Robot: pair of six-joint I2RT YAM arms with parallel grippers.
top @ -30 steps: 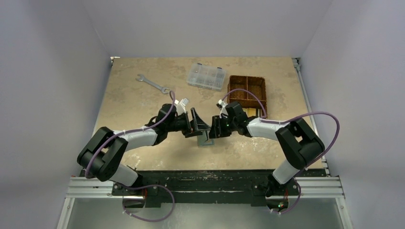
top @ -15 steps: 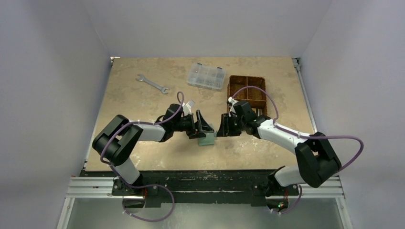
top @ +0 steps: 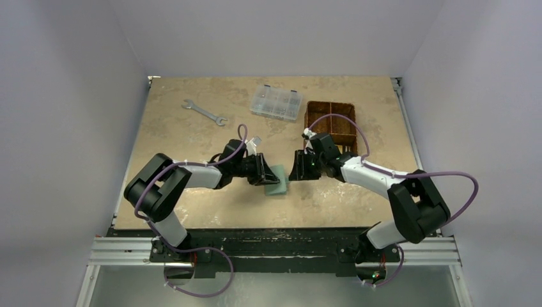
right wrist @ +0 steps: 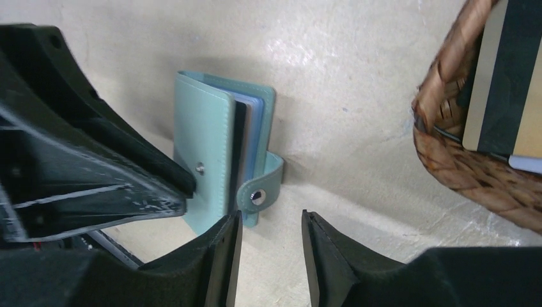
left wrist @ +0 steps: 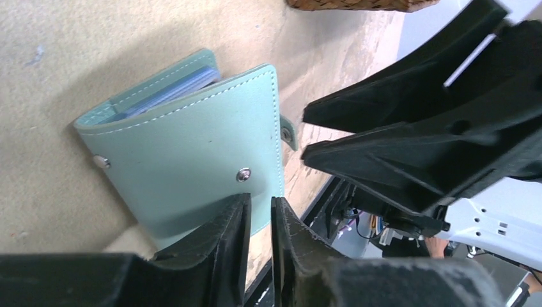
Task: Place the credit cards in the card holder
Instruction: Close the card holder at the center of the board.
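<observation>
The folded, unsnapped wallet (left wrist: 185, 153) lies on the counter (top: 192, 134) between the arms. The left end effector (left wrist: 259, 214), nearly closed and empty, sits at its left edge. The right end effector (right wrist: 268, 236), part open and empty, is just right of it. Pin one cover and lift the other before fetching cards (right wrist: 489, 70) from the basket (right wrist: 447, 153).

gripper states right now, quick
left gripper: fingers almost together over the card holder; grip cannot be told
right gripper: open, holding nothing

Woven basket (right wrist: 460, 160): cropped at the 3 o'clock frame edge; credit cards (right wrist: 487, 64) inside partly cut off. Card holder (left wrist: 192, 160): 6 o'clock corner hidden behind left gripper (left wrist: 260, 204).
</observation>
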